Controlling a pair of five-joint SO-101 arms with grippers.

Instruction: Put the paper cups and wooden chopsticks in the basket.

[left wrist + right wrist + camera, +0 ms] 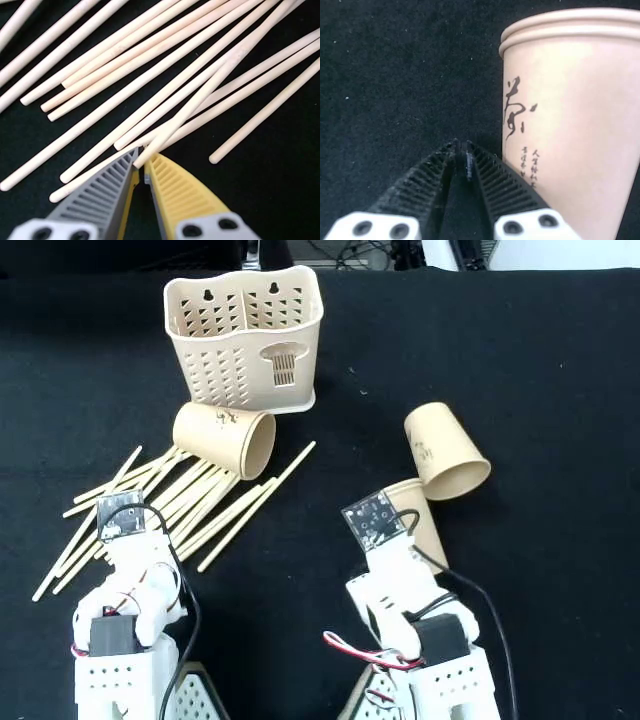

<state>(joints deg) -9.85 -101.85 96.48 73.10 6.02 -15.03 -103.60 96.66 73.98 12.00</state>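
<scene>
Left gripper [140, 159] is seen closed, grip unclear, over the chopsticks [165, 85], right gripper [461, 150] closed beside a paper cup [570, 125]. Light, stiff sticks are probably best pinched mid-length.

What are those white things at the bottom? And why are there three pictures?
The white things are two small robot arms, a left arm and a right arm. Each ends in a claw for pinching things.

One picture looks down on the black table from above. The other two come from little cameras on the arms' wrists, so you see each claw up close.

The left claw, grey and yellow, is shut right at the chopsticks. Its tip meets one stick's end, but I cannot tell if it grips it. The right claw, black, is shut and holds nothing, beside a cup.

On the table are four cups: one on its side by the basket, one on its side farther right, and two, one inside the other, partly under the right arm.
</scene>
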